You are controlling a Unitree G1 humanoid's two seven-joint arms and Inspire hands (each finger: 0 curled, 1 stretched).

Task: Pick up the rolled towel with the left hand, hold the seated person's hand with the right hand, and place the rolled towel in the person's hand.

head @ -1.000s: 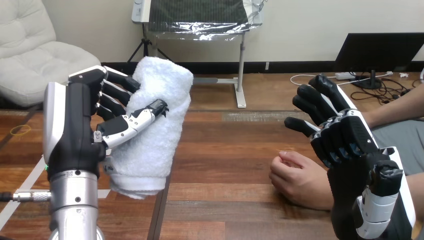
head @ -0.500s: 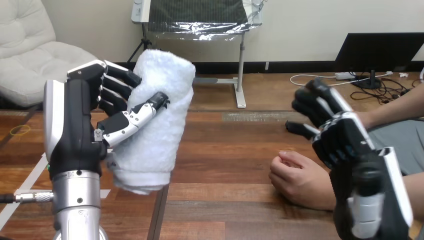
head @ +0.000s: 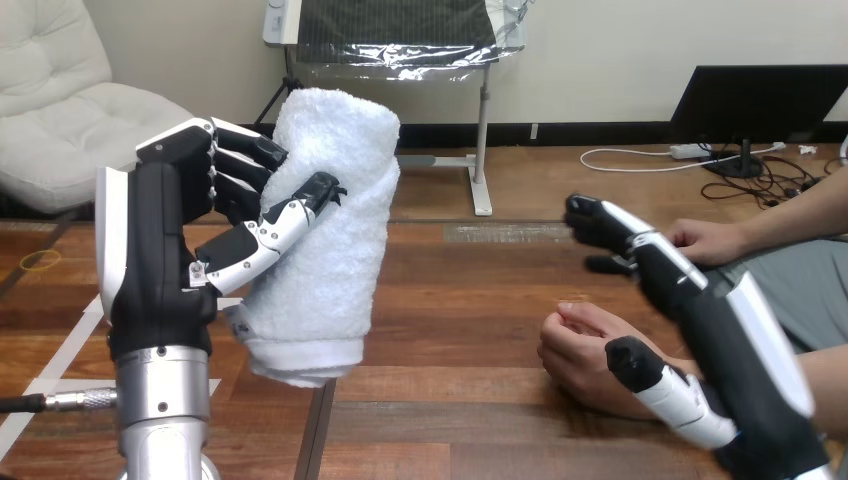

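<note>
- The left hand is up in the air over the left side of the table, clenched around the rolled towel.
- Its thumb lies across the front of the roll and its fingers wrap in from the left side, near the top.
- The rolled towel is white, stands nearly upright with its top leaning a little to the right, and is clear of the tabletop.
- The right hand reaches in from the table's near right corner, fingers stretched forward and thumb spread out to the side, grasping nothing.
- The person's nearer hand rests loosely curled on the table near its right edge, just beside and partly under the right hand; I can't tell whether they touch.
- The person's farther hand sits just behind the right hand's fingertips.
</note>
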